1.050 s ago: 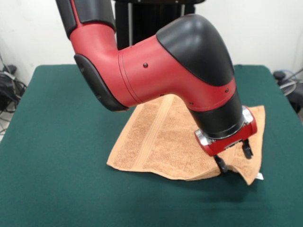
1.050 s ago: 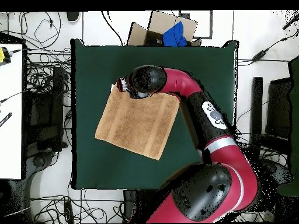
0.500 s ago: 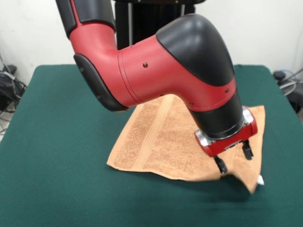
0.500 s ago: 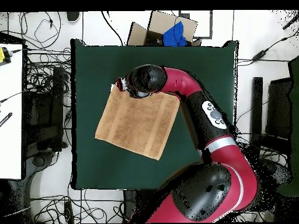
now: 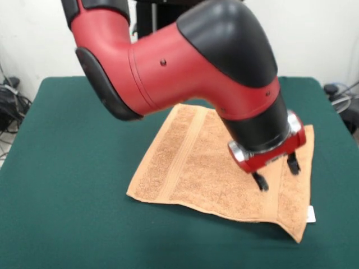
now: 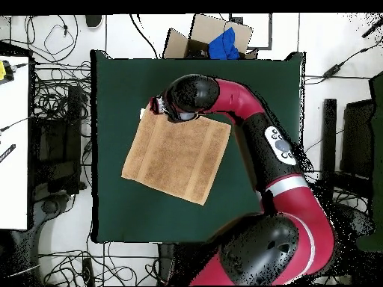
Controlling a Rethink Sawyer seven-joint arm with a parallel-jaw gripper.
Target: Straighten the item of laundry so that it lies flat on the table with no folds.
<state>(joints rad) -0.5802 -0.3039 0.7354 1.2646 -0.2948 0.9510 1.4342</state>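
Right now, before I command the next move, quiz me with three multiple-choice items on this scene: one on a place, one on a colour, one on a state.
1. Where is the towel's white tag?
A. at the near right corner in the front view
B. at the towel's middle
C. off the table

2. What colour is the table top?
A. white
B. dark green
C. blue

3. How is the gripper?
A. shut on the towel
B. open, above the towel
C. out of sight

Answers: 1 A, the tag sticks out at that corner. 2 B, green shows all round the towel. 3 B, its fingers stand apart and hold nothing.
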